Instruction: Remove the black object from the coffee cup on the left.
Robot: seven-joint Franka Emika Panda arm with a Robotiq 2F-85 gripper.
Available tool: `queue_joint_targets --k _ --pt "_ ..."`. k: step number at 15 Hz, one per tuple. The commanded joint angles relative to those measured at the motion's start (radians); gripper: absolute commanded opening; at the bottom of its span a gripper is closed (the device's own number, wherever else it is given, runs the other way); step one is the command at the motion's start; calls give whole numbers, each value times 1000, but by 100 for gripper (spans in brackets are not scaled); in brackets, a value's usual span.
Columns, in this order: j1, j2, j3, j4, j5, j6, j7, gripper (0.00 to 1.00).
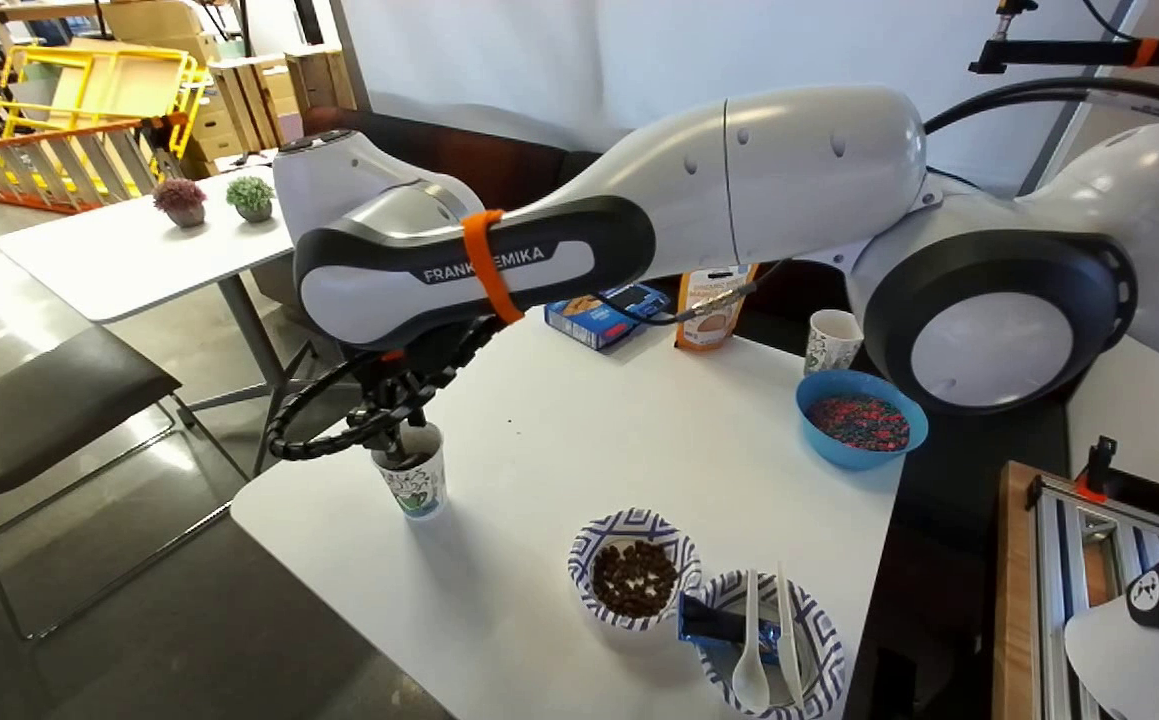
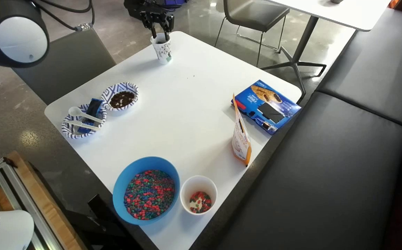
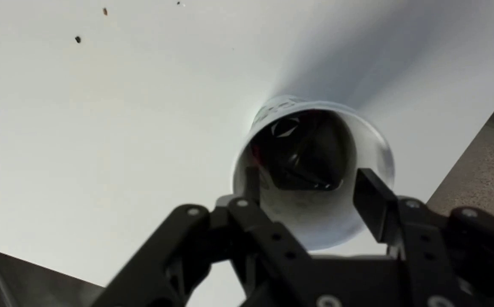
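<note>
The coffee cup, white with a greenish print, stands upright near a table corner in both exterior views (image 1: pixel 417 492) (image 2: pixel 163 52). In the wrist view I look down into the cup (image 3: pixel 377 143). The black object (image 3: pixel 310 149) is inside it, shiny and dark, filling much of the far side. My gripper (image 3: pixel 308 174) is open, with its fingers apart and nothing between them. Its fingertips are at the cup's mouth, apparently just inside the rim, on either side of the nearer part of the opening. In an exterior view the gripper (image 2: pixel 160 36) points down into the cup.
A patterned bowl (image 1: pixel 586 545) with brown pieces and a patterned plate (image 1: pixel 829 640) with white cutlery stand on the table. A blue bowl (image 2: pixel 119 205), the other white cup (image 2: pixel 211 185), an orange pouch (image 2: pixel 239 142) and a blue box (image 2: pixel 246 93) are farther off.
</note>
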Motion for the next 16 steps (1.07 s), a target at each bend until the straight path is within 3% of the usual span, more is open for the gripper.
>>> queue_joint_targets --k 1,7,16 --pt "12 46 0 73 -3 -38 -14 56" --pt "7 76 -9 89 -7 -29 -16 54" --pt "17 111 -12 118 -10 -50 -38 64"
